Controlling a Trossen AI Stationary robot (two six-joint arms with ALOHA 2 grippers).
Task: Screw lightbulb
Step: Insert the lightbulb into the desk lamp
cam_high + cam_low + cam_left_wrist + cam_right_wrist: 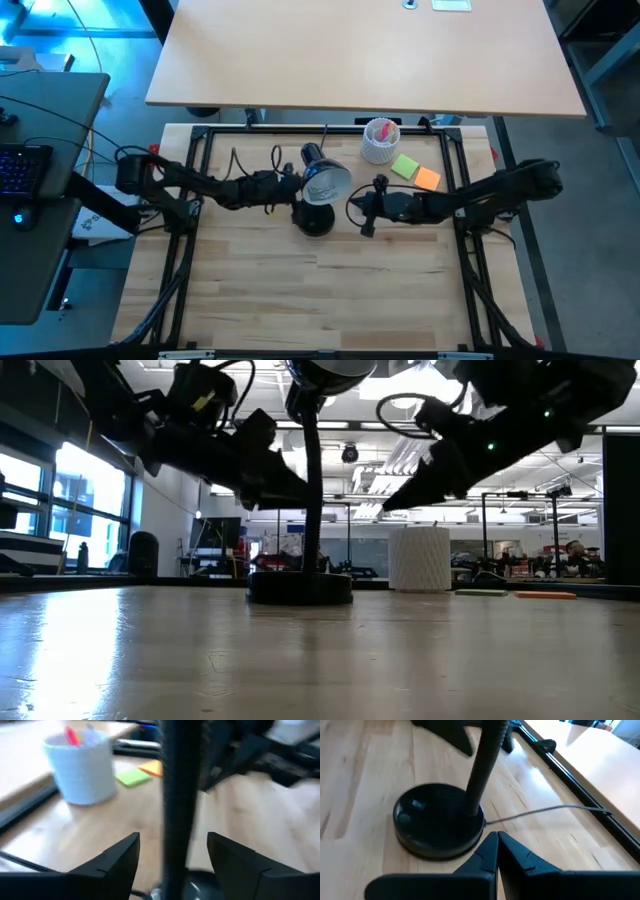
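The lightbulb (322, 178) sits in the head of the one lamp (316, 218), seemingly screwed home. The left gripper (172, 852) straddles the lamp's neck with fingers spread, probably to steady it; the right gripper (497, 851), pressed together, waits beside the base. One ribbed cup (380, 141), two sticky notes (416, 171).
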